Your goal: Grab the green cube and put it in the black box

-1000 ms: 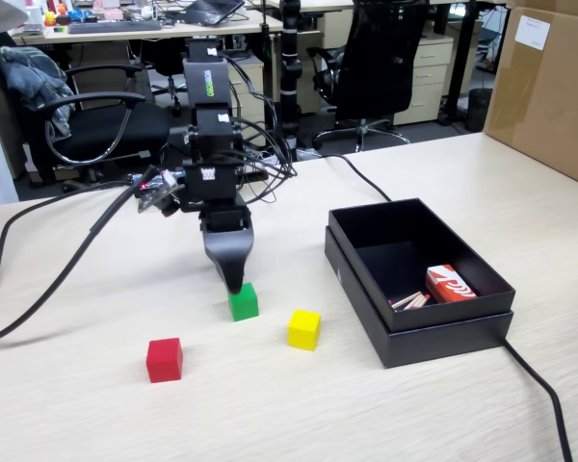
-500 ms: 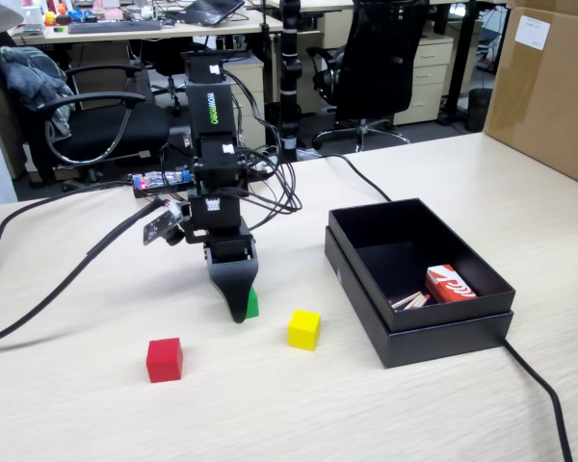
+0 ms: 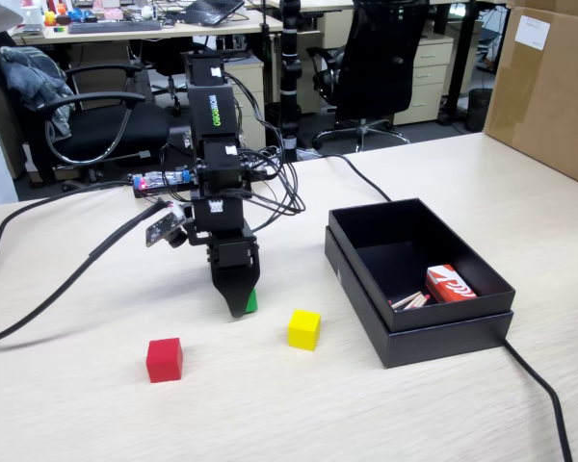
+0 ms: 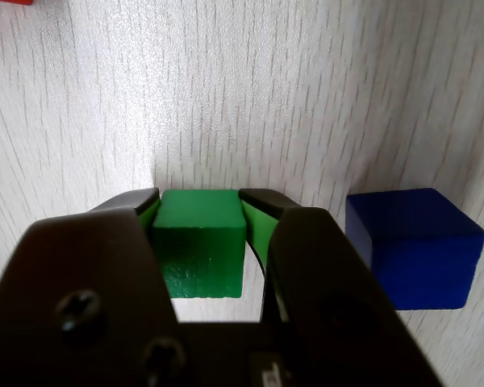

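Observation:
The green cube (image 4: 200, 242) sits between my two black jaws in the wrist view, both jaws pressed flat against its sides. My gripper (image 4: 198, 201) is shut on it, down at the table surface. In the fixed view only a sliver of the green cube (image 3: 252, 301) shows behind the gripper (image 3: 239, 306), which points straight down left of the black box (image 3: 443, 327). The box lies open on the table to the right, about a hand's width from the gripper.
A blue cube (image 4: 413, 248) lies just right of the jaws in the wrist view. A yellow cube (image 3: 303, 329) and a red cube (image 3: 164, 360) rest in front of the arm. A red-white packet (image 3: 450, 284) lies inside the box. Cables (image 3: 67, 279) cross the table; a cardboard box (image 3: 544, 91) stands back right.

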Tool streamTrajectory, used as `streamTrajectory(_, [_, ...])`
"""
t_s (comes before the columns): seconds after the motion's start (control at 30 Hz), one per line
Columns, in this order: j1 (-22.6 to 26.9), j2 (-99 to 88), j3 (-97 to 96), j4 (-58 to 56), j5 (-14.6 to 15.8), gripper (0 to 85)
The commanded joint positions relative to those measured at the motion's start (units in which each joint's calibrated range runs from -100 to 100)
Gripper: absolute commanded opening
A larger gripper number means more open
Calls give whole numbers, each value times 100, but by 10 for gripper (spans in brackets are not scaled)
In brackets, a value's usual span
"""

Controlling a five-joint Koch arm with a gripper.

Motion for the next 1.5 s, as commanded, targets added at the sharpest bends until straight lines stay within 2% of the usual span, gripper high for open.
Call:
streamTrajectory(0.0, [0, -148, 208, 20, 15, 9])
streamTrajectory(0.17, [142, -1457, 153, -317, 117, 9])
streamTrajectory(0.37, [611, -2960, 561, -620, 391, 9])
streamTrajectory(0.4, [723, -3178, 625, -645, 444, 9])
streamTrajectory(0.47, [1314, -3361, 1005, -689, 762, 9])
streamTrajectory(0.6, [1739, -2707, 1577, -689, 982, 9])
streamTrajectory(0.73, [2012, -1261, 2447, -689, 1162, 9])
streamTrajectory(1.03, [1983, 781, 2737, -689, 1172, 9])
streamTrajectory(1.27, [1983, 1171, 2592, -689, 1216, 11])
streamTrajectory(1.3, [1988, 1194, 2456, -689, 1241, 53])
streamTrajectory(1.33, [1988, 1194, 2374, -689, 1245, 156])
streamTrajectory(1.37, [1993, 1194, 2302, -689, 1245, 206])
streamTrajectory(1.47, [2002, 1137, 2075, -689, 1245, 267])
